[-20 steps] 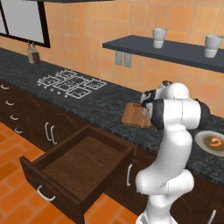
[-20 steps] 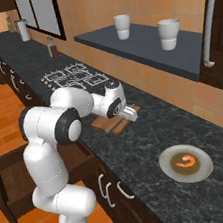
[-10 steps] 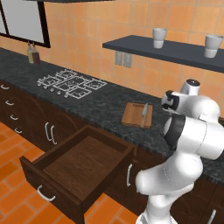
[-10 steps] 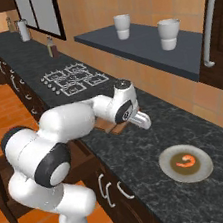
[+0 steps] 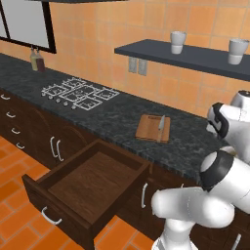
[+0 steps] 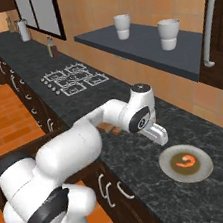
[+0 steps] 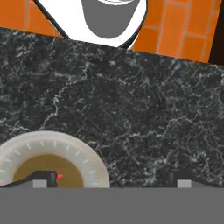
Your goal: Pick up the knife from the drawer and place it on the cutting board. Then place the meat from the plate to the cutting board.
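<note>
Desk (image 5: 117, 114): dark speckled stone, carrying board and plate; landmark for all places below.
Drawer (image 5: 88, 183): under the desk front, pulled wide open, floor bare, curved handle at the near edge.
Board (image 5: 153, 128): flat on the desk, past the drawer toward the wall, well apart from the plate.
Plate (image 6: 186, 163): on the desk, far along from the board, about midway between the desk's front edge and the wall; cream rim also at the lower left of the hand view (image 7: 52, 153).
Knife (image 5: 160, 127): lying on the board's far side; long axis running front-to-back across the desk, blade toward the wall, handle toward the desk front as far as can be told.
Meat (image 6: 185, 161): on the plate's centre, curled, orange-red; curl opening toward the desk front, long axis roughly along the desk's length.
End effector (image 6: 159, 135): above the desk, just short of the plate on the board side, pointing down; finger tips (image 7: 46, 177) wide apart in the hand view, nothing between them.
Step in hand: knife part judged done; now the approach to the meat.
Next move calls for: shifting over the plate centre so the meat sits between the tips, lowering, then closing gently on the small lump without scraping the plate.
</note>
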Available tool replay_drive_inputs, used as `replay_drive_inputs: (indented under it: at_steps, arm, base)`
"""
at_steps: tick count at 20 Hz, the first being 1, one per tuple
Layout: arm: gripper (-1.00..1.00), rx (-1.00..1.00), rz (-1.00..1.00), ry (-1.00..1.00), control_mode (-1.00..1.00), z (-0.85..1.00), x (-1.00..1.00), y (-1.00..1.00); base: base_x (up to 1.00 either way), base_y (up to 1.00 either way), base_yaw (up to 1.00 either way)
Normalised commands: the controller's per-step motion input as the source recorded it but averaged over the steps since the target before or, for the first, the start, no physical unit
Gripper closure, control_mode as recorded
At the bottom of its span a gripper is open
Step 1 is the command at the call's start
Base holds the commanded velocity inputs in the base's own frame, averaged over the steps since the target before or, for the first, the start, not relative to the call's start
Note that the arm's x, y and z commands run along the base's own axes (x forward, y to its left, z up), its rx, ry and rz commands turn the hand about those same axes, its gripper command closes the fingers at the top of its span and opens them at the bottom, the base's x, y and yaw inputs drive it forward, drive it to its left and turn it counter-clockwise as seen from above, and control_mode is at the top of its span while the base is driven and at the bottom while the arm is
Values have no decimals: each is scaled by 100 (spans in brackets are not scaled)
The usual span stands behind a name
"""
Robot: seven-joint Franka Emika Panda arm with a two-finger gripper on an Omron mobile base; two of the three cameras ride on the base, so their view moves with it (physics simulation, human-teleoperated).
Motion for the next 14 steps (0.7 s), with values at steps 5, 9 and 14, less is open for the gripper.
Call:
replay_drive_inputs:
  at_steps: [5, 9, 14]
  arm:
    - [-100, 0, -3, 9, -100, -23, -72, -30]
    - [-100, 3, -3, 8, -100, -8, -28, -62]
    - [-100, 4, -3, 8, -100, -13, -4, -71]
  base:
    - [0, 0, 0]
    - [0, 0, 0]
    - [0, 0, 0]
